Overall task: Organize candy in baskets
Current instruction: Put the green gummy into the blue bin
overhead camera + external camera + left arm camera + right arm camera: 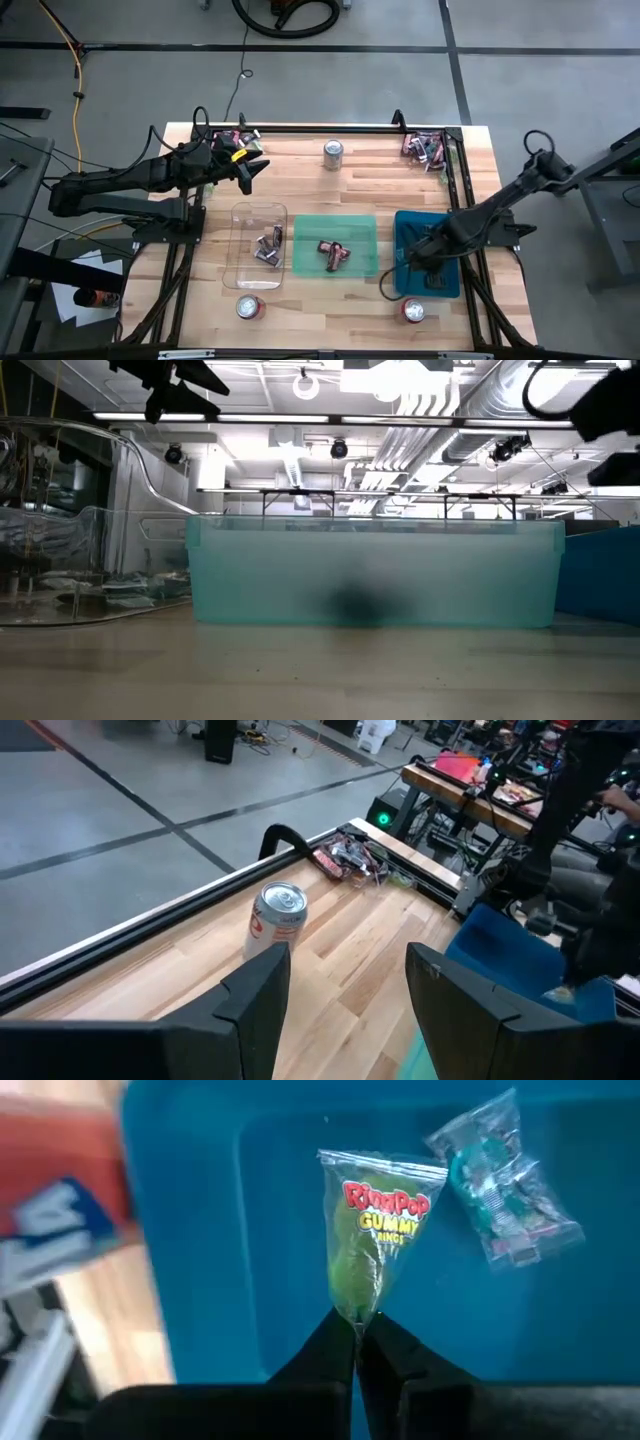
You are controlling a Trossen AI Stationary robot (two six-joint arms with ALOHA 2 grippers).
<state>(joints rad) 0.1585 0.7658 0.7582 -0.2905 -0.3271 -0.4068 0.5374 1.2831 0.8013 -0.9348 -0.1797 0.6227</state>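
Right wrist view: the right tool (357, 1320) is clenched on the bottom seam of a gummy candy packet (378, 1230), hanging over the blue basket (200, 1230).

That packet looks light, soft and crinkly, likely slippery, so the flat sealed edge seems the surest place to hold; a second clear-wrapped sweet (505, 1185) lies in the basket nearby. From above, 3 baskets sit in a row on the wooden desk (350, 190): clear basket (240, 215), green basket (360, 225) and blue, the first 2 holding a few wrapped pieces. More candy is piled at both far corners (425, 147). The left tool (250, 170) hovers released near the far left pile. Drink cans (333, 152) stand about; concrete floor lies beyond.
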